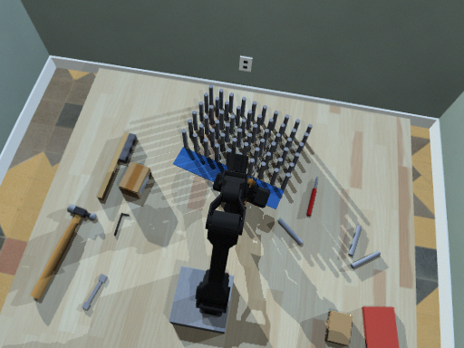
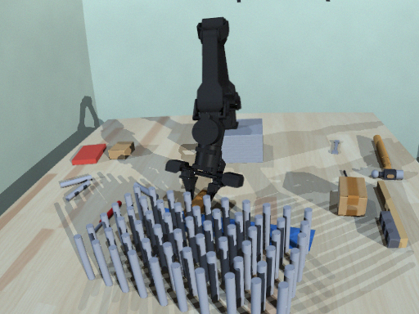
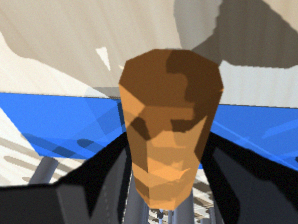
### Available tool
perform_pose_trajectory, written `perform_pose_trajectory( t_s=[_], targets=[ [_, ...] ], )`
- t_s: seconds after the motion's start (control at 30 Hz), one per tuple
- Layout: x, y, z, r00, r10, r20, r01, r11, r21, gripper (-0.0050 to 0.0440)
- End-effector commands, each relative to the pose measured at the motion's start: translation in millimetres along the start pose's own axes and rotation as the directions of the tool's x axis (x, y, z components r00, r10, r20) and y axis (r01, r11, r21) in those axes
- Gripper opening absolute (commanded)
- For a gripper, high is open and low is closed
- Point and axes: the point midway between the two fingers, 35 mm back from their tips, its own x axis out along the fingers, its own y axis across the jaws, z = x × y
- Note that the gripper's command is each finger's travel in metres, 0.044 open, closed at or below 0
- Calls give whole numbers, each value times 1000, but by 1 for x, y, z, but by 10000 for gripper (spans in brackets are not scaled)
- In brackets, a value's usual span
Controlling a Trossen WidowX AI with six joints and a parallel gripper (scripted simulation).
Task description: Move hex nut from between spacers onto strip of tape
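Observation:
My gripper (image 2: 200, 189) is shut on the orange-brown handle of the hook pick (image 3: 167, 132), which fills the wrist view. The handle also shows between the fingers in the exterior view (image 2: 199, 199). The gripper hangs over the near edge of the field of standing grey spacers (image 1: 246, 133), above the blue strip of tape. The tape also shows in the wrist view (image 3: 60, 125) and partly behind the spacers in the exterior view (image 2: 300, 237). The hex nut and the pick's hook tip are hidden among the spacers.
A red-handled tool (image 1: 312, 199) and loose grey rods (image 1: 290, 232) lie right of the spacers. A hammer (image 1: 59, 251), a hex key (image 1: 120, 223), a wooden block (image 1: 134, 178) and a scraper (image 1: 117, 163) lie to the left. Red and tan boxes (image 1: 380, 327) sit at the front right.

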Motion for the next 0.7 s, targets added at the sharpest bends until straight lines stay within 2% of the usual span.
perform_pose_trajectory(
  t_s=[0.0, 0.27, 0.67],
  targets=[
    [0, -1, -3, 1000, -3, -17, 3, 1000, -3, -50],
    [-8, -1, -15, 999, -9, -50, 9, 1000, 5, -50],
    [0, -1, -3, 1000, -4, -21, 4, 1000, -1, -50]
  ],
)
